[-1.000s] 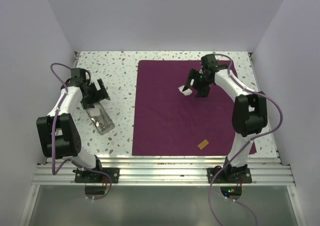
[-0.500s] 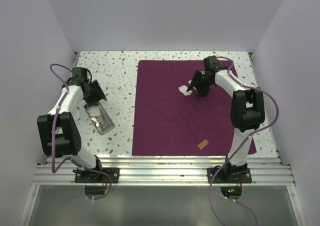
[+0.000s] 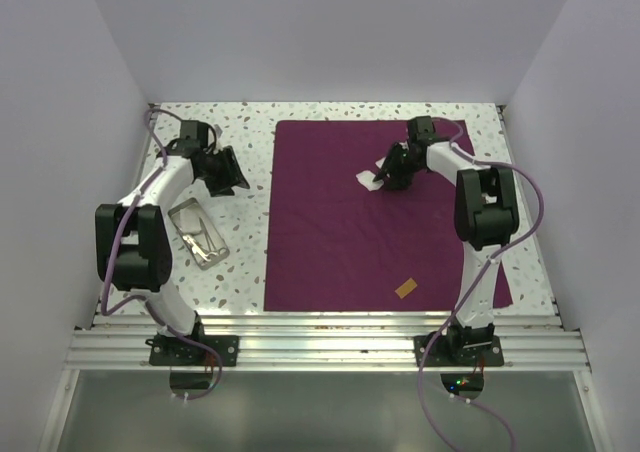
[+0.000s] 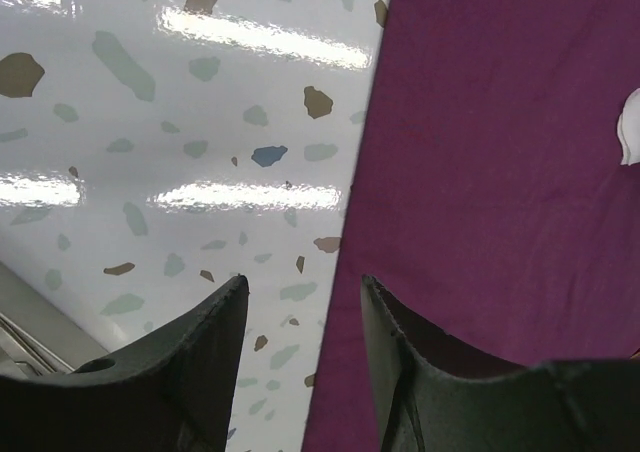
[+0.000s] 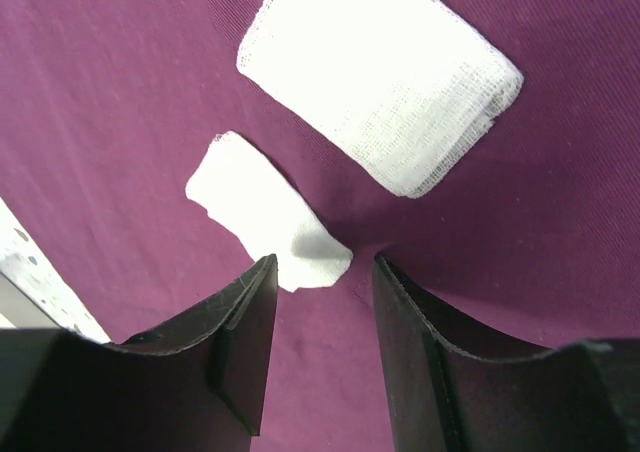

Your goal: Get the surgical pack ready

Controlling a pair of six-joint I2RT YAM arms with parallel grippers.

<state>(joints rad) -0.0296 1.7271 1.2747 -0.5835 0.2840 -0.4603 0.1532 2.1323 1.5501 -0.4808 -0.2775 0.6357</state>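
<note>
A dark purple cloth (image 3: 340, 242) lies flat across the right half of the speckled table (image 3: 245, 222). The steel tray (image 3: 197, 234), with thin instruments (image 3: 203, 238) inside, sits on bare tabletop to the cloth's left, nearer the arm bases than the left gripper (image 4: 300, 292) and apart from it; that gripper's jaws stand parted on nothing above bare tabletop beside the cloth's left edge. Toward the cloth's far end the right gripper (image 5: 322, 267) is low over white gauze, jaws parted and unclamped: the larger gauze square (image 5: 385, 92) lies just beyond its fingertips, the smaller gauze scrap (image 5: 265, 212) reaches the gap between them, and a small orange tab (image 3: 406, 288) lies by the cloth's near edge.
</note>
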